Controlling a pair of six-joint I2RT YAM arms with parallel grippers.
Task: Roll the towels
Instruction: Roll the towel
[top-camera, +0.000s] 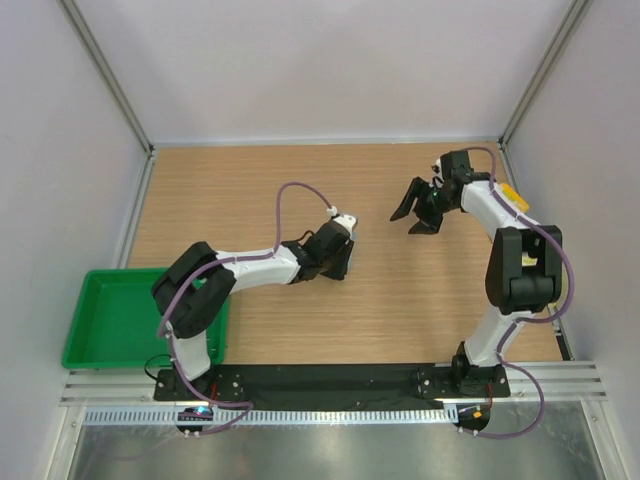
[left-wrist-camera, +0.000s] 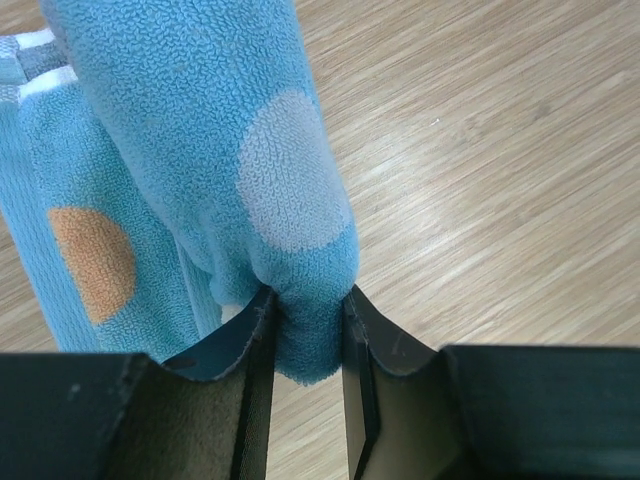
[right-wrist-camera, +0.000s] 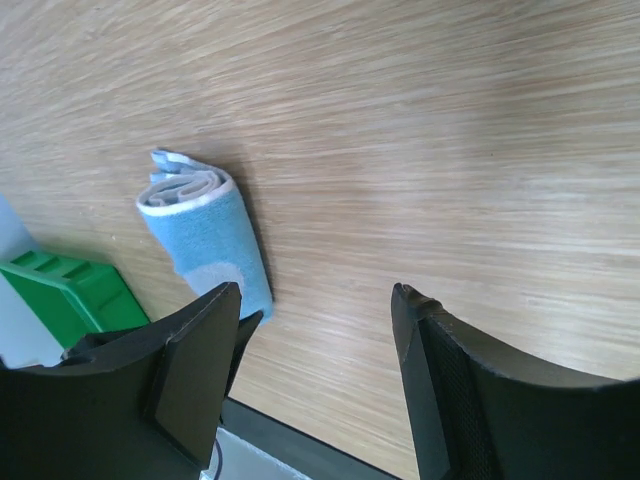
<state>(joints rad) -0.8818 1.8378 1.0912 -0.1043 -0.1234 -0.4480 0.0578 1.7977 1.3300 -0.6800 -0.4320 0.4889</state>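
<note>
- Blue towel (left-wrist-camera: 200, 130): light blue terry with a pale dot and an orange dot, and a striped edge at the upper left of the left wrist view.
- Left gripper (left-wrist-camera: 305, 300): its two dark fingers (left-wrist-camera: 255, 390) are pressed onto a fold of the blue towel at the lower centre of the frame, with cloth bulging above the pinch.
- In the overhead view the left gripper (top-camera: 338, 262) sits low over the middle of the wooden table (top-camera: 400, 300), and the cloth is hidden beneath it.
- The right wrist view shows a blue roll (right-wrist-camera: 205, 235) lying on the wood left of centre, its spiral end toward the upper left. It looks to be the same towel, though its lower end is hidden behind a finger.
- Right gripper (right-wrist-camera: 315, 300): jaws spread wide, with nothing between them and bare wood behind.
- In the overhead view the right gripper (top-camera: 412, 218) is in the upper right of the table, well apart from the left one.
- Green tray (top-camera: 100, 355): at the lower left edge of the table. One corner (right-wrist-camera: 60, 290) shows in the right wrist view.
</note>
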